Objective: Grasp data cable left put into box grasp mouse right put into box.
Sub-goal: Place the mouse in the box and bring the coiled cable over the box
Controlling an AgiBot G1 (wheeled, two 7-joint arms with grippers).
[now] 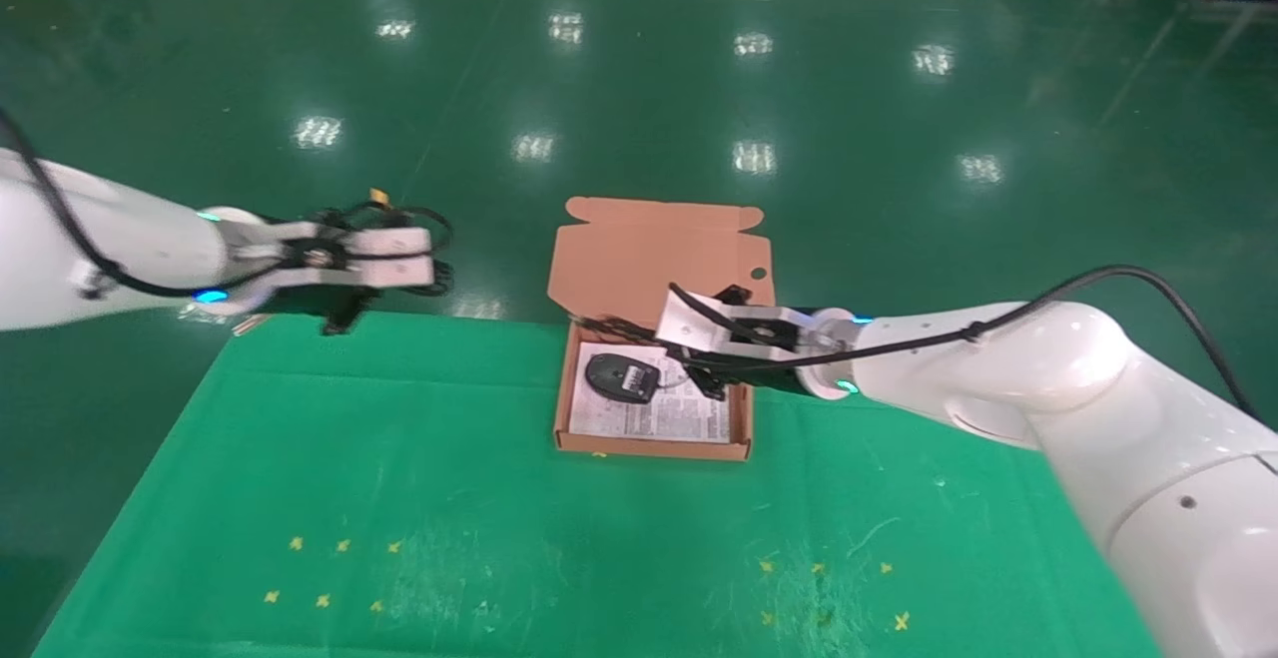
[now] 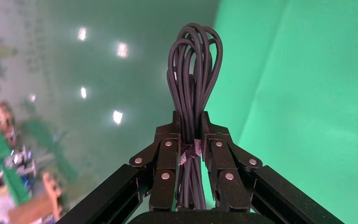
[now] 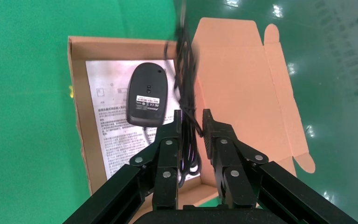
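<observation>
The orange-brown box [image 1: 649, 450] stands open at the table's far middle, its lid [image 1: 649, 249] folded back. The black mouse [image 1: 621, 376] lies upside down on the white sheet inside, and shows in the right wrist view [image 3: 148, 93]. My right gripper [image 1: 687, 343] hovers over the box's right side, just starting to open [image 3: 192, 119]. The mouse's bundled cord [image 3: 185, 70] runs between its fingers, against one and clear of the other. My left gripper [image 1: 424, 261] is raised past the table's far left edge, shut [image 2: 191, 123] on the looped data cable [image 2: 193, 60].
A green cloth [image 1: 399, 458] covers the table, with small yellow cross marks [image 1: 339, 545] near the front left and front right. Glossy green floor [image 1: 639, 89] lies beyond the far edge. The box's lid tabs [image 3: 303, 161] stick out behind the box.
</observation>
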